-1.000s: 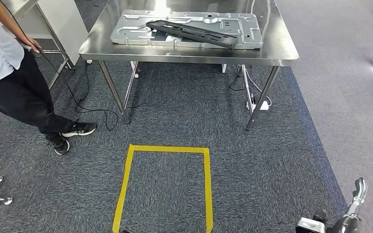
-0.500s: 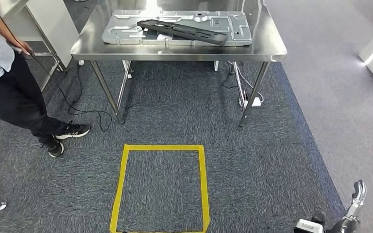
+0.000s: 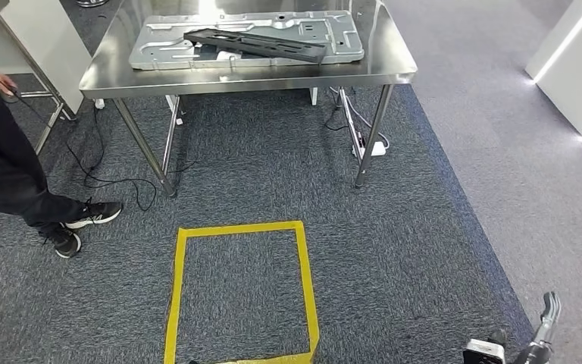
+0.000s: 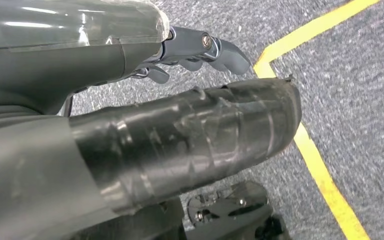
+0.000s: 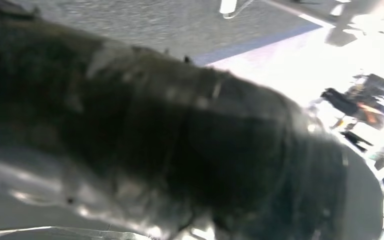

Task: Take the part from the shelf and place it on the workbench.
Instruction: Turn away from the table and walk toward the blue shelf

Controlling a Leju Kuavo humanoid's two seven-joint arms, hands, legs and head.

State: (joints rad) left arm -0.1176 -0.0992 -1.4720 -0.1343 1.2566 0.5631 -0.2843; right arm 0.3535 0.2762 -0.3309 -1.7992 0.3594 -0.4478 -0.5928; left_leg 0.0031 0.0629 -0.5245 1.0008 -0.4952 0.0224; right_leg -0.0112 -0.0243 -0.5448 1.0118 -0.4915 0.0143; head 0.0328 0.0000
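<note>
Dark blue-grey carpet (image 3: 424,250) covers most of the floor, and a lighter grey strip of flooring (image 3: 515,144) runs along its right side. A square of yellow tape (image 3: 176,296) is marked on the carpet in front of a stainless steel table (image 3: 379,64) on thin metal legs. Black cables (image 3: 106,171) trail over the carpet near the table's left legs, and a white power strip (image 3: 373,148) lies by its right legs. A white cabinet (image 3: 42,34) on a metal frame stands past the table's left edge. White panels (image 3: 576,68) with a bright light strip stand at the far right. A person (image 3: 7,182) in dark trousers and black sneakers stands at the left.
</note>
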